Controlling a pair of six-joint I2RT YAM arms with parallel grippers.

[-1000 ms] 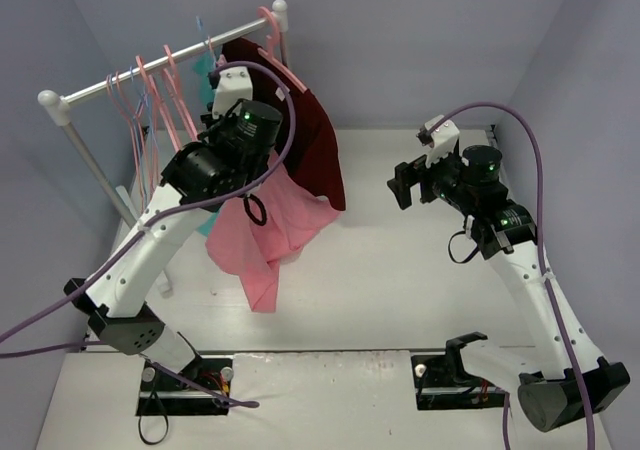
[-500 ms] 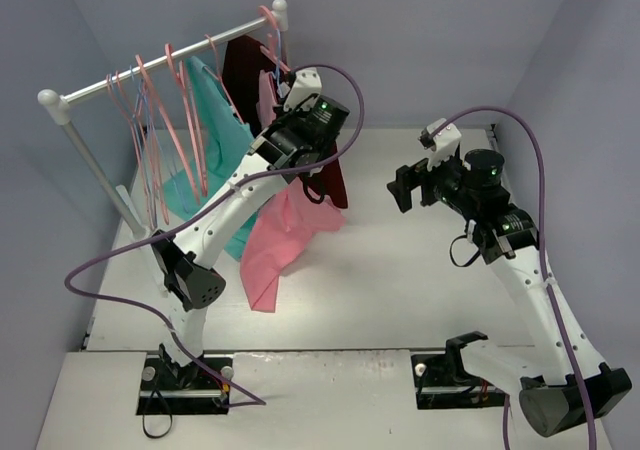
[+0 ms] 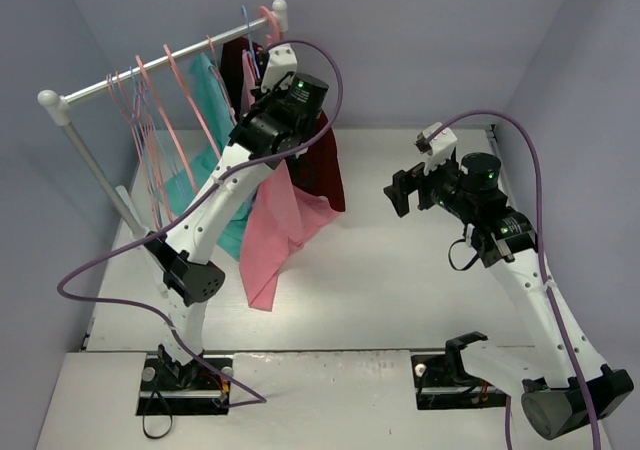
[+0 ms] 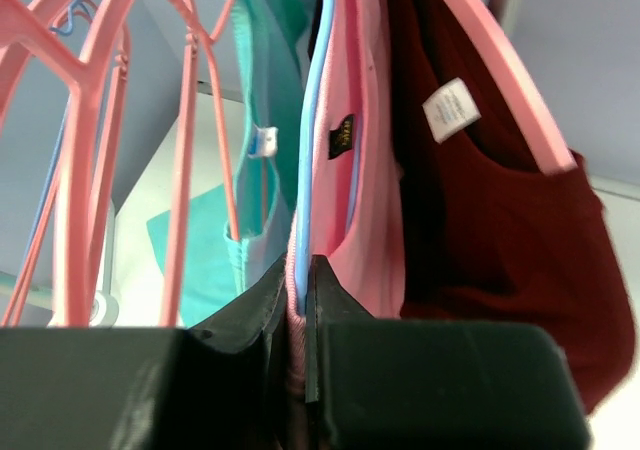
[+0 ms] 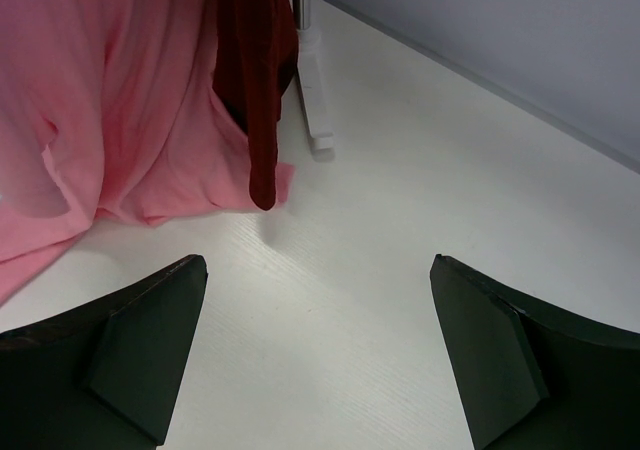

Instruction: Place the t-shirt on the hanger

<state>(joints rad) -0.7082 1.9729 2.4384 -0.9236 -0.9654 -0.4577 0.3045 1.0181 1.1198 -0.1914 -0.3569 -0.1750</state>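
Left hand is pressed together on a ribbed pink edge of the salmon-pink t-shirt, its two dark fingers meeting with only that fold of cloth between them. The thin light-blue hanger runs down from 12 o'clock in the left wrist view to the same spot, lying inside the t-shirt's neck beside a small dark label; whether the fingers pinch the hanger wire as well I cannot tell. From above, this hand is raised to the white rail at about 11 o'clock of the bench, and the t-shirt hangs below it, its lower end reaching the bench toward 6 o'clock. Touching the t-shirt on its 3 o'clock side hangs the dark maroon shirt on a thick pink hanger. On the 9 o'clock side is the teal shirt, and beyond it several bare pink hangers

Right hand is spread wide and holds nothing, its fingers above bare bench. In the top view it sits at about 3 o'clock, well apart from the t-shirt and turned toward 9 o'clock. Its own camera shows the t-shirt's lower folds at 10 o'clock, the maroon shirt's hem near 12 o'clock, and the rack's white post just beside that hem
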